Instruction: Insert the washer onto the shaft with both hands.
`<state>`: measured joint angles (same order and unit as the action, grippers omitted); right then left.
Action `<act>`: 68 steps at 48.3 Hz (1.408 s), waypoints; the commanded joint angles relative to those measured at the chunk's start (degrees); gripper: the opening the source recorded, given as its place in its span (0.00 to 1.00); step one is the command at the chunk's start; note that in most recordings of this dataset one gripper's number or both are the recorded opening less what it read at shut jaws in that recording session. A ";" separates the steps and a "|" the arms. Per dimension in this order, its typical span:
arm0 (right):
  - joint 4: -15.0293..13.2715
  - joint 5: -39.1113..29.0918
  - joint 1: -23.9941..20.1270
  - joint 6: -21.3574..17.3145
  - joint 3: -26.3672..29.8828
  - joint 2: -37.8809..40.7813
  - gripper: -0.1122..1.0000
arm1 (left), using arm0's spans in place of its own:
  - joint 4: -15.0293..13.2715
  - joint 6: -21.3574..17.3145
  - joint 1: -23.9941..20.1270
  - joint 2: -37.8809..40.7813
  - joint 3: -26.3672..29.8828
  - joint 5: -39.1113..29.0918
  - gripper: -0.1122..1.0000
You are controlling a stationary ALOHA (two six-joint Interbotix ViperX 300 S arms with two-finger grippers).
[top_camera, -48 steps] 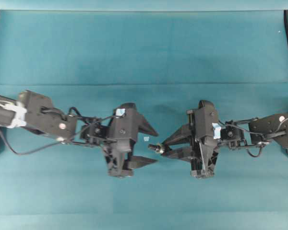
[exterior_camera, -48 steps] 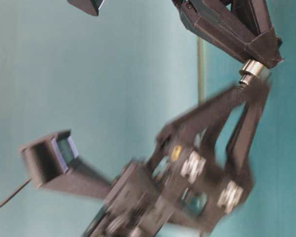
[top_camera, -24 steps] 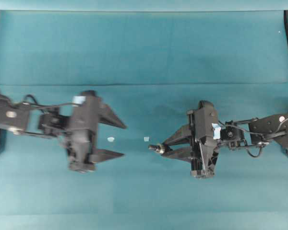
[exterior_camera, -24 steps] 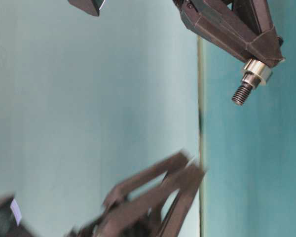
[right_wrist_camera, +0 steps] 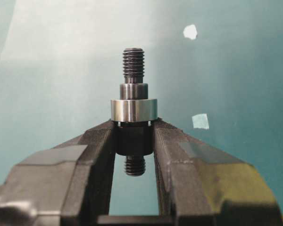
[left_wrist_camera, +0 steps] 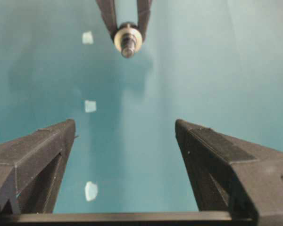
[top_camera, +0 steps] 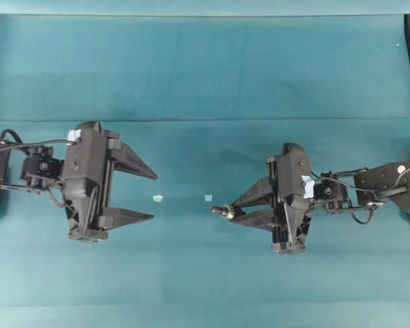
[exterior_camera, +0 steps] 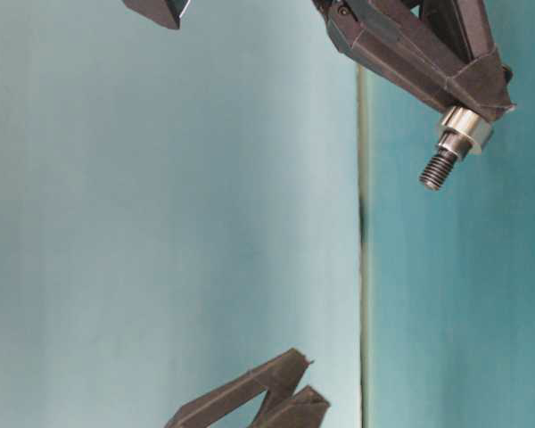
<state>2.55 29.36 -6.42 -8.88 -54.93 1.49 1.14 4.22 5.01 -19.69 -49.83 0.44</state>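
Item: washer (right_wrist_camera: 134, 110), silvery ring, seated around the shaft (right_wrist_camera: 133, 67) at centre frame of the right wrist view, resting against the jaw tips; threaded end of the shaft projects beyond it, a second threaded end shows between the jaws behind. Holder: right gripper (top_camera: 234, 210), jaws closed on the dark mid-section of the shaft, right of centre in the overhead view, shaft pointing toward frame left. Left gripper (top_camera: 147, 196), at left of the overhead view, well apart from the shaft, jaws spread wide and holding nothing. Surroundings: teal table cloth (top_camera: 205, 68); pale tape scraps (top_camera: 158, 198) between the two grippers. Risks, as judged: nothing visibly retains the washer, so tilting the threaded end downward could let it slide off; slackened grip would drop both parts onto the cloth.
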 commanded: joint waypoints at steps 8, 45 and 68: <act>0.00 0.35 -0.18 -0.26 0.88 -0.35 0.09 | 0.00 0.09 0.09 -0.62 0.70 0.18 0.93; 0.00 0.35 -0.18 -0.26 0.97 -0.35 0.09 | 0.09 0.09 0.09 -0.44 0.79 0.18 0.93; 0.00 0.35 -0.18 -0.26 0.97 -0.26 0.09 | 0.00 0.00 0.09 0.09 1.49 0.18 0.92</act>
<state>2.55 29.44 -6.50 -8.88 -54.93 1.58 1.14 4.31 5.01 -19.25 -49.57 0.35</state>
